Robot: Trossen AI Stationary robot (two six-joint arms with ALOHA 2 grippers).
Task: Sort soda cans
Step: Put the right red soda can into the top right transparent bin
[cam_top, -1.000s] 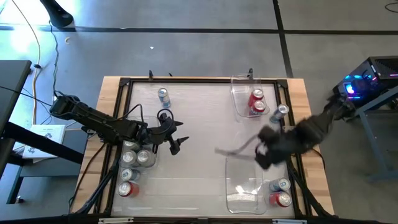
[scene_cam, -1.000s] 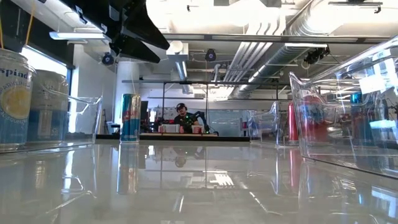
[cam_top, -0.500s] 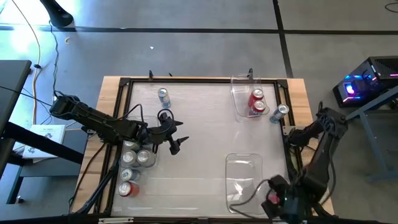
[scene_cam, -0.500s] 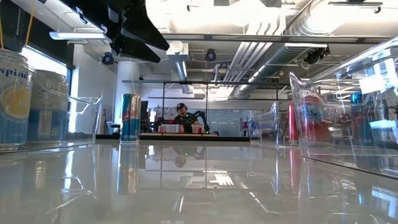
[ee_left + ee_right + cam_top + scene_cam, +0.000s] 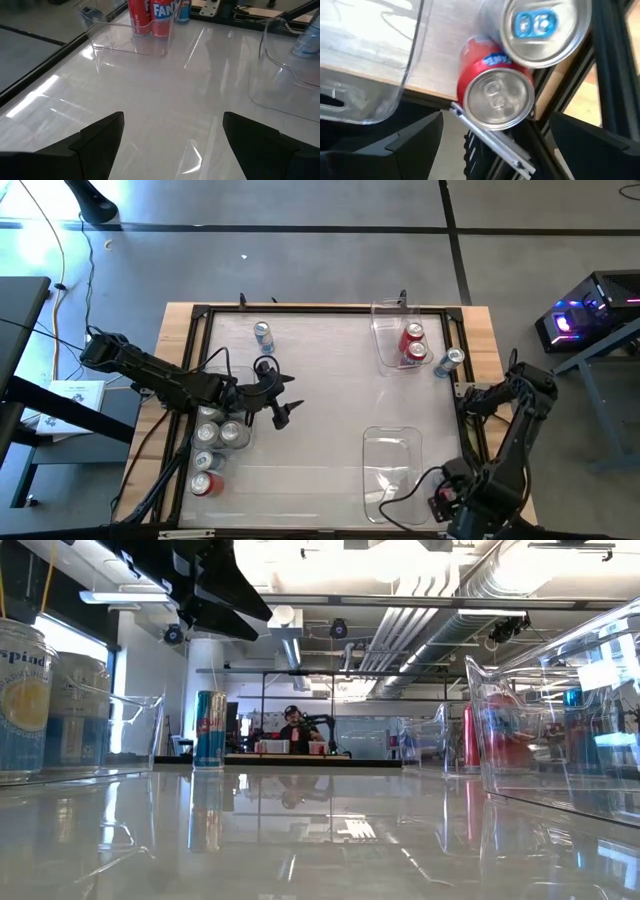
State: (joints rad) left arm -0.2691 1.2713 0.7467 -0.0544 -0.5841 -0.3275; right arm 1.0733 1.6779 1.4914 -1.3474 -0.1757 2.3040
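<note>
Right wrist view: my spread right claw [image 5: 490, 145] hangs directly above the upright red can [image 5: 495, 92]; left claw [image 5: 283, 402] spread, far off.

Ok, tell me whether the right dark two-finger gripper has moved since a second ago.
Yes. The right gripper has swung from the far end of the near clear plastic bin to the table's near right corner, over two cans.

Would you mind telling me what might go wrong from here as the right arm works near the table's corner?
The right end effector, open, hangs over a red can and a blue-tabbed can that touch; closing on one may knock the other. Both stand beside the black frame rail, so a nudge could tip one off. The clear bin is close too.
</note>
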